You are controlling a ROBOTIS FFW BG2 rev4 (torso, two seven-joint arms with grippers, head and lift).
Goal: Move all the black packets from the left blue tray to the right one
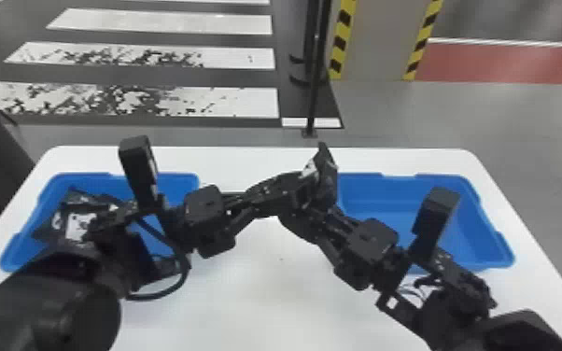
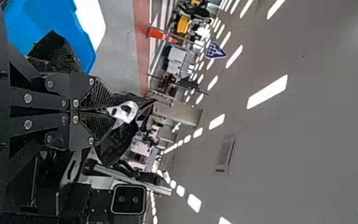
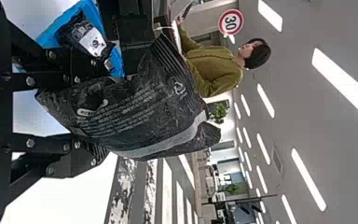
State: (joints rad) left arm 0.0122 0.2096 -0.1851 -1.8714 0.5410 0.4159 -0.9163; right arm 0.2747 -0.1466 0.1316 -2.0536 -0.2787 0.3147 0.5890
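Pinching a black packet (image 3: pixel 144 107), left end effector (image 1: pixel 289 186) closed; right end effector (image 1: pixel 307 207) open at it.

This is a large indoor hall laid out like a street, with a zebra crossing (image 1: pixel 247 103) on the floor, a hazard-striped pillar (image 1: pixel 373 42), a traffic cone (image 2: pixel 162 35) and a round red-rimmed road sign (image 3: pixel 230 22). Strip lights (image 2: pixel 267 92) line the ceiling (image 2: pixel 307 140).
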